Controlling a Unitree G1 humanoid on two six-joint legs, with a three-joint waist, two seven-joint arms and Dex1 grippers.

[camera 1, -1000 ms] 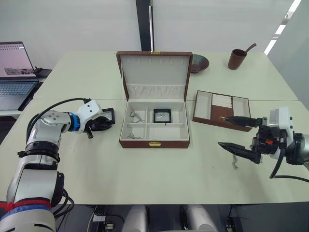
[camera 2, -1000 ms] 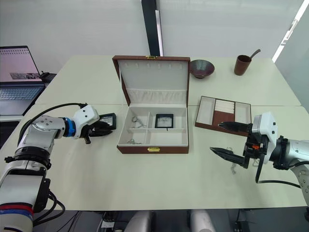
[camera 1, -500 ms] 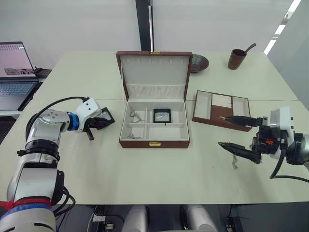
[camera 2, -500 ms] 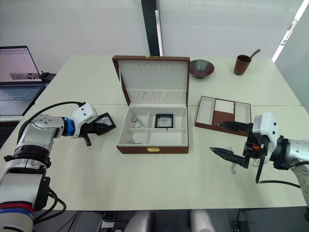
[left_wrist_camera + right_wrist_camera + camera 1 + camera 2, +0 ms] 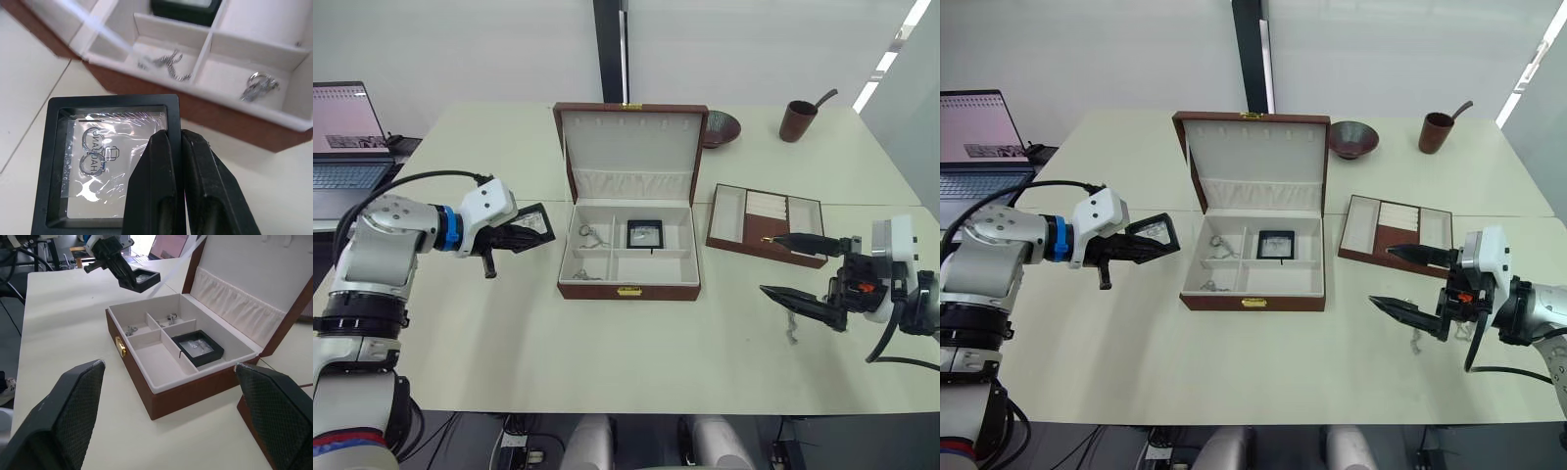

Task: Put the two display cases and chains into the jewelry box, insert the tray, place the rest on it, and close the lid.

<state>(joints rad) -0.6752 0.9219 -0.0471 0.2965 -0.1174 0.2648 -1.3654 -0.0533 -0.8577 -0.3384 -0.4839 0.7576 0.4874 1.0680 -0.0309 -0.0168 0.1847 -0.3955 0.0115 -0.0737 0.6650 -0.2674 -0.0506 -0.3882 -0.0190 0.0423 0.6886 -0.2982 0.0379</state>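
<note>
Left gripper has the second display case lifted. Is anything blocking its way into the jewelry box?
Nothing visible. The display case in the left gripper hangs beside the open jewelry box, whose lid stands upright. The front right compartment looks empty.

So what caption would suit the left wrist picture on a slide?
Left claw shut on a black display case, held beside the open jewelry box.

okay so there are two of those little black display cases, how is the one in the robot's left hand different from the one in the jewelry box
The display case in the left hand is pinched by the left hand and held off the table, left of the jewelry box; the display case in the box lies loose in the back right compartment. The held one is tilted; the boxed one lies flat. Both are square black frames with clear windows.
</note>
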